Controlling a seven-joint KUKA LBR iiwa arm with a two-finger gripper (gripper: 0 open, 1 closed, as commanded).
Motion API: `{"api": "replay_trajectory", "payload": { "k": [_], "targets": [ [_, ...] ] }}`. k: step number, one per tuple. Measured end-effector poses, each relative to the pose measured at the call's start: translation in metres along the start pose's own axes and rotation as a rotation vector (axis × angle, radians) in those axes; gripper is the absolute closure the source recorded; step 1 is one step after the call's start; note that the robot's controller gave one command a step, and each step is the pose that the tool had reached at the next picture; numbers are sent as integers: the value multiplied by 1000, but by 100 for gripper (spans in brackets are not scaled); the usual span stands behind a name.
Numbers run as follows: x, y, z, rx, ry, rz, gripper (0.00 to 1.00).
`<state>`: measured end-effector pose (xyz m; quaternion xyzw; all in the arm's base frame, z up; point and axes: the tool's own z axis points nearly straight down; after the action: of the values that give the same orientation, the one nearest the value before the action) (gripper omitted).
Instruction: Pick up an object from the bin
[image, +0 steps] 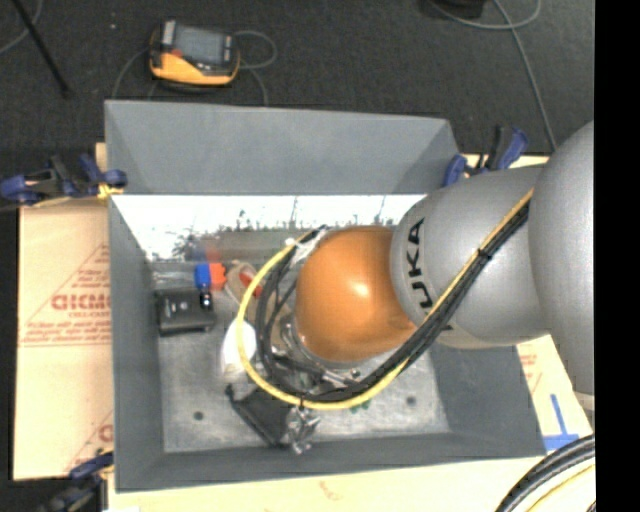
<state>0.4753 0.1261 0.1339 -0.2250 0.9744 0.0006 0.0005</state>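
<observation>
I note gripper (303, 432) low near bin (135, 400) front, over black flat object (252, 412), likely positioned for grasp; claw state: cannot tell.

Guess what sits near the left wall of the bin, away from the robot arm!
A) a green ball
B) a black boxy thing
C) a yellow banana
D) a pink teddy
B: a black boxy thing lies close to the left wall of the bin, with a small blue thing just behind it.
</observation>
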Motion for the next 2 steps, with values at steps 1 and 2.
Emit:
{"api": "replay_trajectory", "payload": {
  "k": [1,2],
  "targets": [
    [0,0,0,0,-1,2,0],
    [-14,-3,60,2,-11,-76,100]
  ]
}}
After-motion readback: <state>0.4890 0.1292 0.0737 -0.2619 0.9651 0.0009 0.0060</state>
